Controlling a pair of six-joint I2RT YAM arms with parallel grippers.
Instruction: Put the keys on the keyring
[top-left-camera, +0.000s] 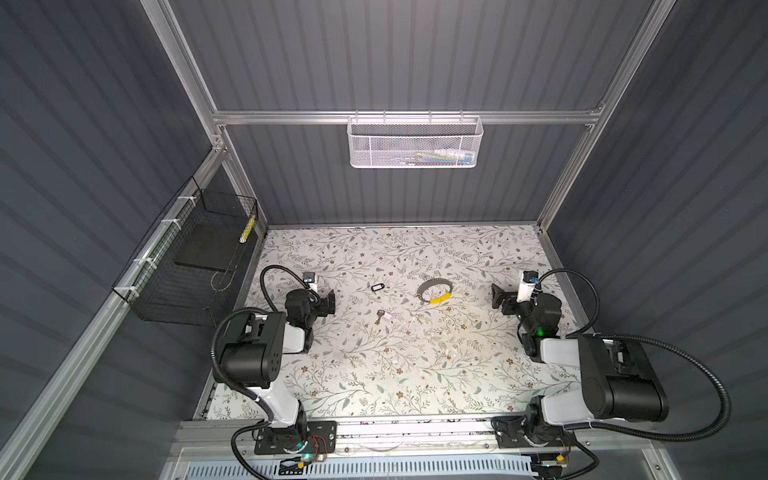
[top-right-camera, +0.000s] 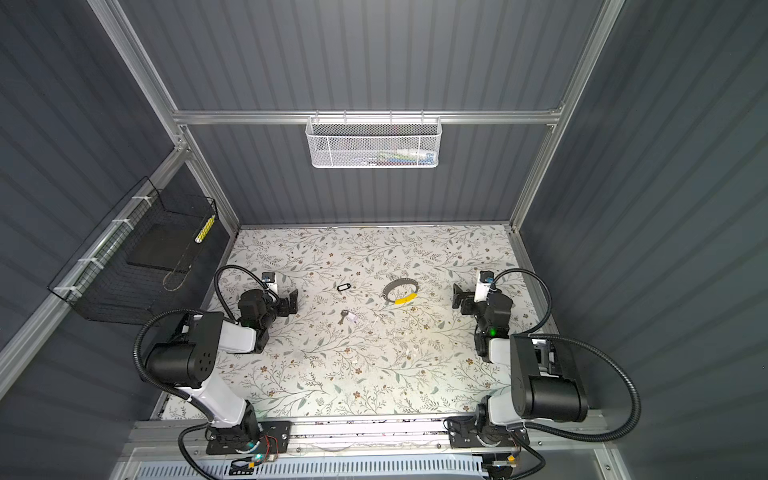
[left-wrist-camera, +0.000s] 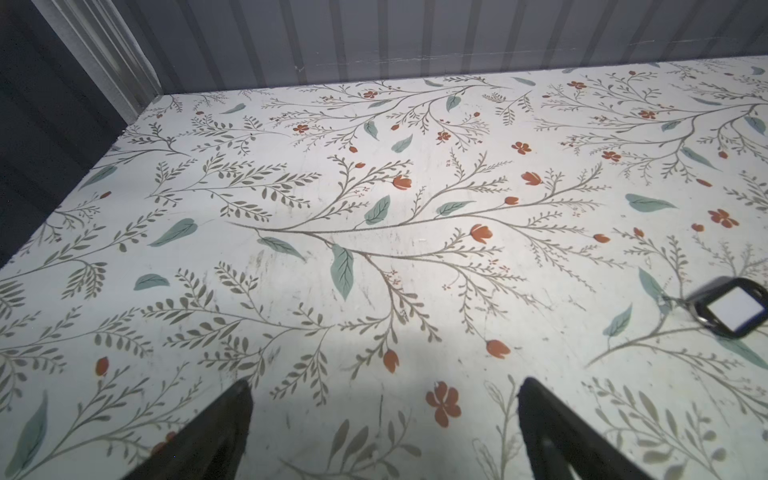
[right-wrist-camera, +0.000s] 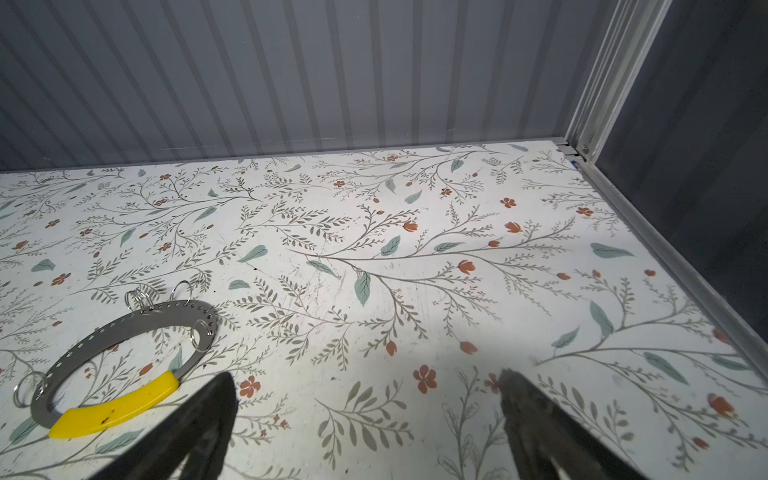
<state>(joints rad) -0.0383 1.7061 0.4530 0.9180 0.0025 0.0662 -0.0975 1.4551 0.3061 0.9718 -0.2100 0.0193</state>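
Desk (top-left-camera: 415, 374) with a floral cover, seen in both top views, carrying three loose items.
- Key (top-left-camera: 379, 318) with a pale lilac tag: flat near the middle of the desk, apart from everything else.
- Black-rimmed tag (top-left-camera: 377, 287) (white centre): flat, farther back than the key.
- Keyring (top-left-camera: 434, 283), a grey metal hoop with a yellow tag (top-left-camera: 440, 298) on its near side: flat, to the right of both, touching neither.
- Left end effector (top-left-camera: 329, 300): at the left side of the desk, jaws spread, nothing between them.
- Right end effector (top-left-camera: 498, 296): at the right side, jaws likewise apart and empty.
- White mesh basket (top-left-camera: 415, 141) on the back rail.
- Black wire basket (top-left-camera: 187, 266) on the left wall.

Left wrist view.
- Left end effector (left-wrist-camera: 384, 386): two dark fingers wide apart over bare desk.
- Black-rimmed tag (left-wrist-camera: 733, 309): at the frame's edge, well clear of the fingers.

Right wrist view.
- Right end effector (right-wrist-camera: 365, 378): fingers wide apart, holding nothing.
- Keyring (right-wrist-camera: 133, 326): flat near one finger, apart from it. A row of holes runs round the band, and small split rings (right-wrist-camera: 139, 299) hang in several of them.
- Yellow tag (right-wrist-camera: 116, 405): covers the near arc.
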